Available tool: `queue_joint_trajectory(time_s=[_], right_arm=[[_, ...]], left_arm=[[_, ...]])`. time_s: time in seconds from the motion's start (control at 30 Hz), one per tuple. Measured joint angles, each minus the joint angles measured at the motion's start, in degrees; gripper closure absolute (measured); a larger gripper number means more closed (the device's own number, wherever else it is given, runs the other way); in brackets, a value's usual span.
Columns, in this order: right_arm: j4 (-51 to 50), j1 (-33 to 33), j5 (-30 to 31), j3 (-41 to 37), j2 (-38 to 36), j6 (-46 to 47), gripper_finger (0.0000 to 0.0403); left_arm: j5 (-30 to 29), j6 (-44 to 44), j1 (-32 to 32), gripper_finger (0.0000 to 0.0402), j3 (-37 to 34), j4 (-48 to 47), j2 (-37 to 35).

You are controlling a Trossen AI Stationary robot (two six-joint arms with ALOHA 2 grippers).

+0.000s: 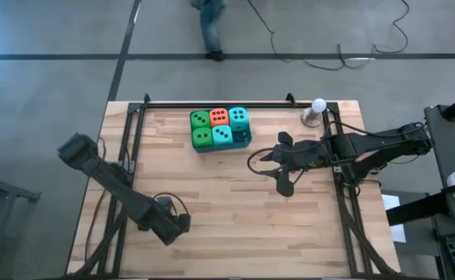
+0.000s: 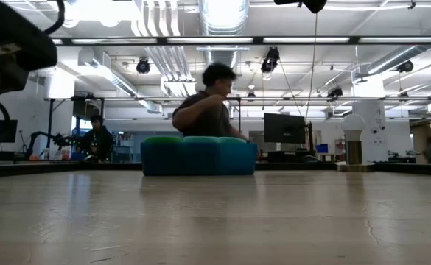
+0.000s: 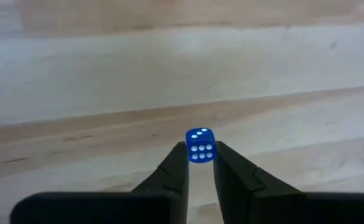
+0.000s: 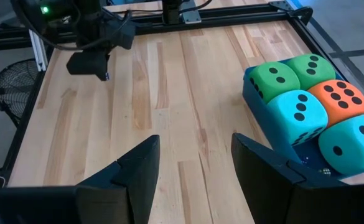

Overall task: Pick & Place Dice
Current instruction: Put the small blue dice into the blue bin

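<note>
Five soft dice sit packed in a blue tray at the table's far middle: two green, two teal and one orange-red. They also show in the right wrist view. My right gripper is open and empty, just right of the tray and nearer than it. My left gripper is near the table's front left, shut on a tiny blue die with white pips. My left gripper pinches the tiny blue die by two opposite faces between its two fingertips, only at their free ends. The fingers slant down toward the table. The die sits level in the hold with three white pips on its upper face.
A small white ball on a metal stand stands at the far right corner. A black metal frame runs along the table's far and side edges. Bare wood lies between the two grippers. A person is beyond the far edge.
</note>
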Motion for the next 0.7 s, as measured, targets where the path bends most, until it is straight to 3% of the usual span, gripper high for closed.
queue_joint_trajectory(time_s=[0.33,0.7], right_arm=[[0.1,0.0,0.1,0.0,0.0,0.0,0.0209],[0.2,0.0,0.3,0.0,0.0,0.3,0.0209]], left_arm=[[-6.0,2.3,1.2,0.0345,0.3,-4.0,-7.4],[-8.5,14.6,7.4,0.0346,1.9,-4.4,-10.8]])
